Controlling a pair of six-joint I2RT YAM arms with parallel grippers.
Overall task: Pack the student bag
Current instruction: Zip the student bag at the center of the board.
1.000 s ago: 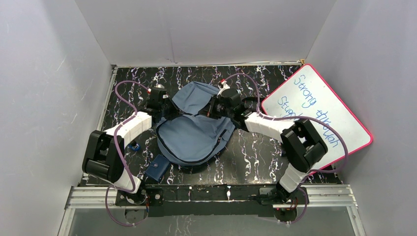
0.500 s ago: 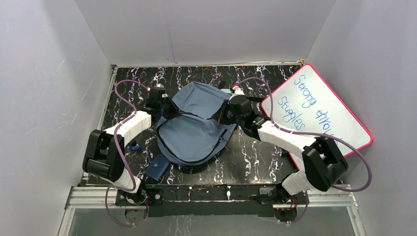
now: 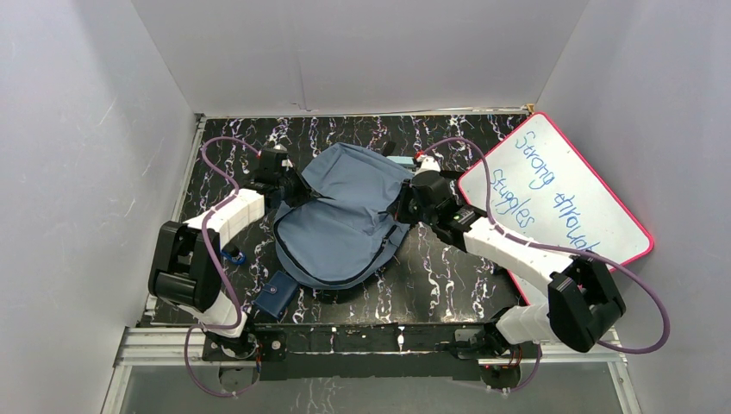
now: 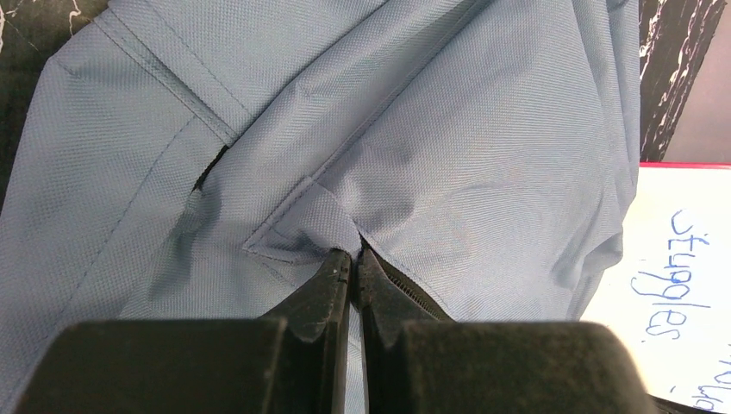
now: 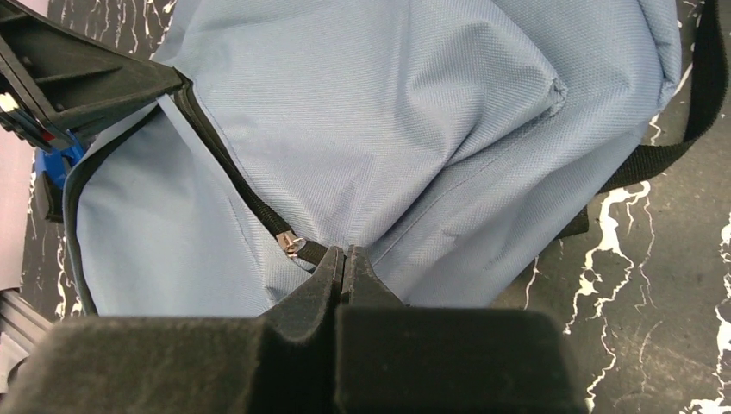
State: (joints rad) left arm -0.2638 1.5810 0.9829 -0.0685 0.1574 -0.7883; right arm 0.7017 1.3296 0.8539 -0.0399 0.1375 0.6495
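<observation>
Where it lies slumped across the middle of the tabletop [image 3: 440,267], the student bag [image 3: 340,220] is pinched from both sides. The left fingers [image 4: 332,285] press together on a fold of its fabric, and the right fingers [image 5: 323,280] are clamped at its zipper pull [image 5: 297,247]. A small dark-blue pouch [image 3: 274,296] sits near the near edge, and a whiteboard [image 3: 560,198] lies at the right edge.

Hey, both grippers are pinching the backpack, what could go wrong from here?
The right gripper pinches the zipper pull only at its fingertips; it may slip off.
The left gripper holds just a small fold of the student bag; a tug could free it.
The pouch outside may get left behind.
</observation>
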